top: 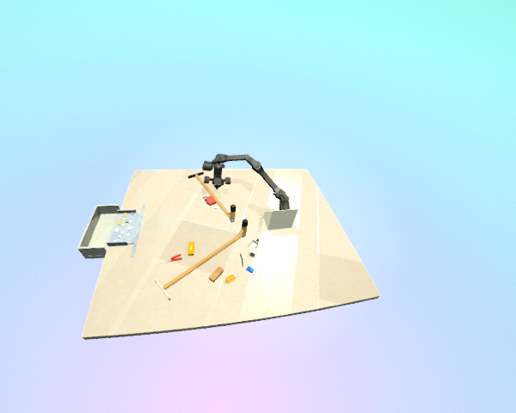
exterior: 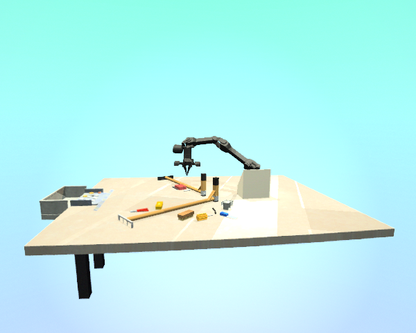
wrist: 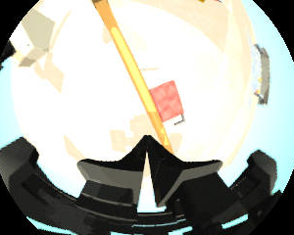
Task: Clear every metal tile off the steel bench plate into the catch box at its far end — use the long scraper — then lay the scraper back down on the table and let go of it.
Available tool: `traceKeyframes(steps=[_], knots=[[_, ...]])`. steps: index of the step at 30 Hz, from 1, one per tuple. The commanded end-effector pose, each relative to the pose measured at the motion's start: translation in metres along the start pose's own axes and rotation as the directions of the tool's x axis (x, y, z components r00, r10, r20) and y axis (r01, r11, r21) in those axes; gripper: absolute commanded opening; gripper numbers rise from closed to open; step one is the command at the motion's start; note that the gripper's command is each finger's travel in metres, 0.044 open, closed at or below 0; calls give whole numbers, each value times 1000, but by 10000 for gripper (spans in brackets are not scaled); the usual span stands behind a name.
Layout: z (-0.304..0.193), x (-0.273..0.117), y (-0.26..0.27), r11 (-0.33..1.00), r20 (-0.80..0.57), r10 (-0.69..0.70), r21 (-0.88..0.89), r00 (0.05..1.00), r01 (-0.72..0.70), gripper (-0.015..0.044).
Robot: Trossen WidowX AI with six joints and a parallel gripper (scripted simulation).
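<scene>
My gripper (top: 217, 187) (exterior: 186, 174) (wrist: 147, 137) is shut and empty, pointing down above the table near the scraper's head end. The long scraper (top: 220, 204) (exterior: 190, 186) (wrist: 129, 64) lies at the back, with a wooden handle, a flat black blade and an upright black-topped grip. The steel bench plate (top: 135, 233) (exterior: 100, 198) is at the far left, with several small white, yellow and orange tiles (top: 129, 228) on it. The grey catch box (top: 91, 251) (exterior: 54, 209) adjoins its left end. A long rake (top: 205, 260) (exterior: 172, 208) with a tined head lies in front.
A red block (top: 210, 200) (exterior: 179, 186) (wrist: 168, 100) lies beside the scraper's handle. A yellow block (top: 191, 248), red pliers (top: 175, 257), a brown block (top: 216, 274) and a yellow screwdriver (top: 230, 278) lie around the rake. A pale upright panel (top: 280, 218) (exterior: 256, 184) stands by the arm's base.
</scene>
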State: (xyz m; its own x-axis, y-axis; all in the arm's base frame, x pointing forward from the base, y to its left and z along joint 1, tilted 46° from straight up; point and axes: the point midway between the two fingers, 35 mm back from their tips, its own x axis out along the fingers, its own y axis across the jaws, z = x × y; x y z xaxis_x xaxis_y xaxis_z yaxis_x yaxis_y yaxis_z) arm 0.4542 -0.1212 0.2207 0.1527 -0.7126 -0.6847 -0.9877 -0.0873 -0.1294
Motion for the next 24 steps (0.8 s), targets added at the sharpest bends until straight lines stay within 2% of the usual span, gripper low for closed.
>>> traceKeyframes(steps=[1,12,24], knots=[[0,-3,2,994,-8,-2,112,1000,3,0],[-3,-15,6,926,-19,-23,375,1000,29,0],[-5,-27,10,774,-32,-47,630,998,56,0]])
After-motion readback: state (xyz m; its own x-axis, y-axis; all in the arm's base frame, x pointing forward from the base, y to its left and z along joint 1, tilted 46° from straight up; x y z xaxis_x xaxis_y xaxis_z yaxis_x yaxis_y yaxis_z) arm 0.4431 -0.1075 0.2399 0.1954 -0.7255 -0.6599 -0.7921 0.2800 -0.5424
